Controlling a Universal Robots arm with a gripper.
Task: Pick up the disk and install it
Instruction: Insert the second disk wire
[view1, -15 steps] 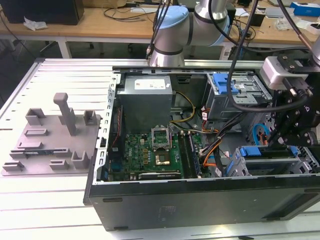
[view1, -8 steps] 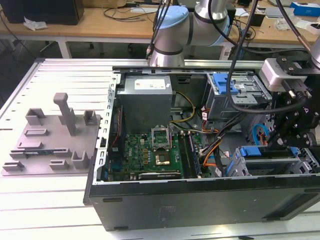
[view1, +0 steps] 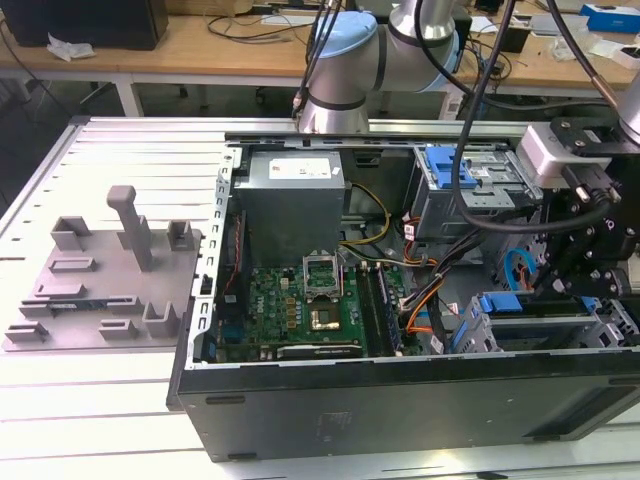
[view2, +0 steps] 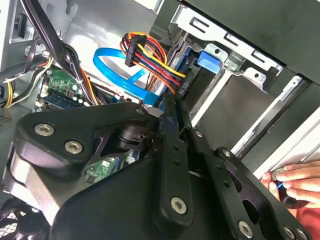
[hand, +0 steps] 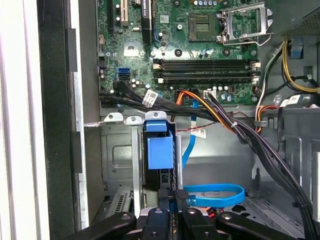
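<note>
First wrist view looks down into an open black metal computer case (hand: 55, 125) lying on its side, where the silver disk (hand: 161, 177) in its blue plastic carrier bracket stands edge-on in a grey sheet-metal drive cage (hand: 120, 155), below the green motherboard (hand: 200, 40). The black tool (hand: 171, 192) sits at the disk's outer edge with its jaws drawn narrow, and they appear to be clamped on that edge. A flat blue data cable (hand: 215, 192) loops just beside the tool. In the second wrist view a bundle of orange, red and yellow wires (view2: 155, 65) runs close past the slot, a small blue ribbed latch (view2: 207, 60) sits on the cage above it, and a person's hand (view2: 295, 182) rests at the case rim.

The step in hand looks like seating the disk in its bay. Done well, it calls for holding the carrier square to the cage walls, pressing straight along the slot without twisting, and letting neither the blue cable nor the wire bundle get pinched beside the bracket. The hand at the rim calls for slow motion.

White tags on the black cables and a white label on the grey power-supply box (view1: 295, 215) carry print too small to read
</note>
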